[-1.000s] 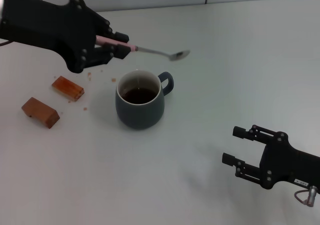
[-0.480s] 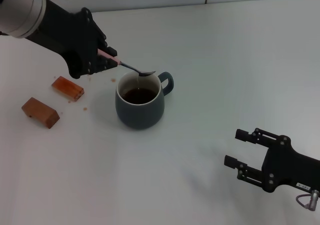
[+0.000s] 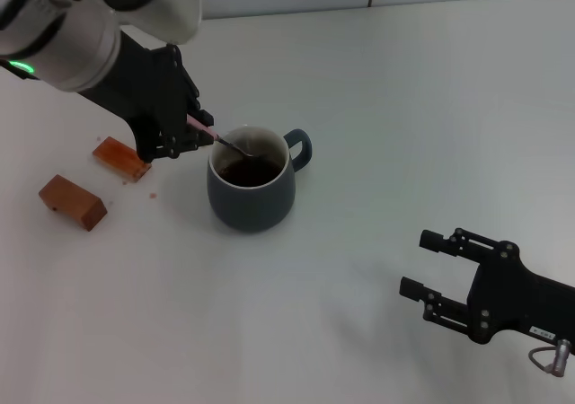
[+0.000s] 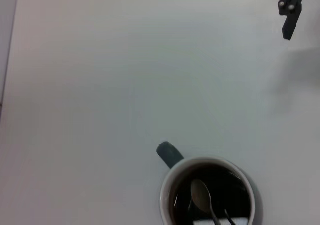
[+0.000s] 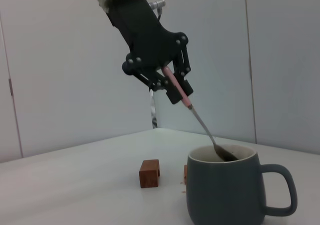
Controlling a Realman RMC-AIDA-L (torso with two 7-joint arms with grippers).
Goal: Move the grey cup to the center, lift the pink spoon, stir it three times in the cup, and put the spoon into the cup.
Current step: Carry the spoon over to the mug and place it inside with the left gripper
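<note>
The grey cup (image 3: pixel 251 184) stands mid-table with dark brown liquid inside and its handle pointing right; it also shows in the left wrist view (image 4: pixel 207 195) and the right wrist view (image 5: pixel 227 190). My left gripper (image 3: pixel 193 127) is shut on the pink spoon (image 3: pixel 214 136) by its handle, just left of and above the cup's rim. The spoon slants down, and its metal bowl (image 4: pixel 200 195) dips into the cup; the slant shows in the right wrist view (image 5: pixel 192 110). My right gripper (image 3: pixel 427 265) is open and empty near the table's front right.
Two brown rectangular blocks lie left of the cup, one nearer the cup (image 3: pixel 120 158) and one farther left (image 3: pixel 72 201), with small crumbs around them. The white table (image 3: pixel 404 108) stretches bare to the right and back.
My left gripper has swung down and toward the cup, tilting the spoon from level above the cup until its bowl sits inside the cup. The right arm has hardly moved.
</note>
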